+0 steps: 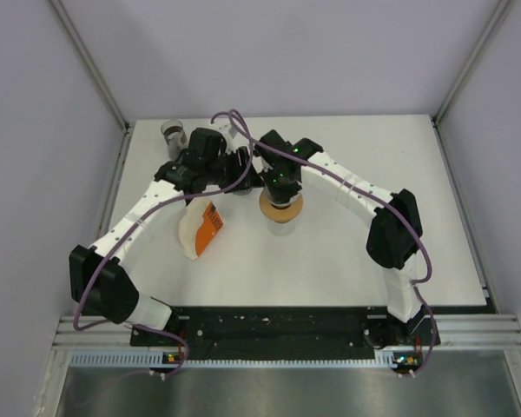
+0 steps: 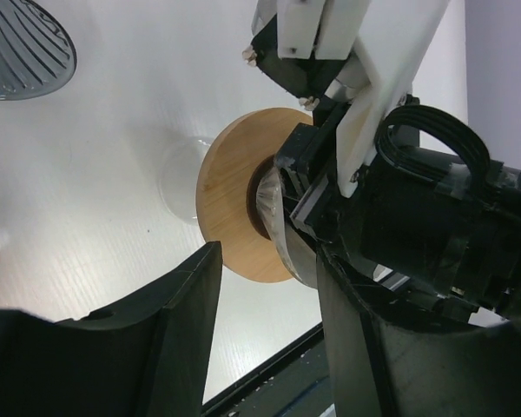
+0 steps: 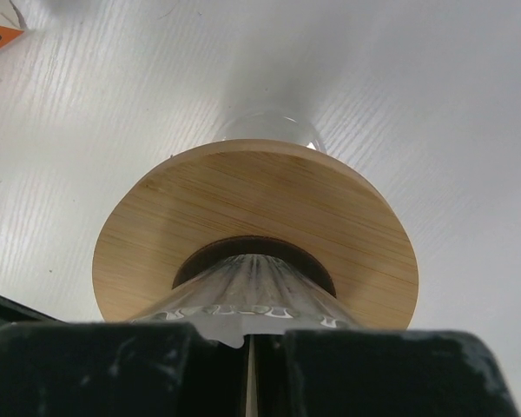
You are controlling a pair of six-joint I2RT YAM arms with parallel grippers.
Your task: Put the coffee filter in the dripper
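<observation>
The dripper (image 1: 280,211) is a ribbed glass cone in a round wooden collar (image 3: 252,217), standing upright mid-table. My right gripper (image 3: 250,340) comes down from above and is shut on the thin edge of a paper filter at the cone; it also shows in the top view (image 1: 280,189). My left gripper (image 2: 269,261) is open and empty, just left of the dripper (image 2: 239,195), and shows in the top view (image 1: 237,171). The coffee filters (image 1: 200,228) are a white stack with an orange label, lying on the table left of and nearer than the dripper. I cannot tell if a filter is inside the cone.
A glass cup (image 1: 172,131) stands at the back left corner. A ribbed grey glass piece (image 2: 22,43) shows at the top left of the left wrist view. The table's dark front rail (image 1: 269,321) runs between the arm bases.
</observation>
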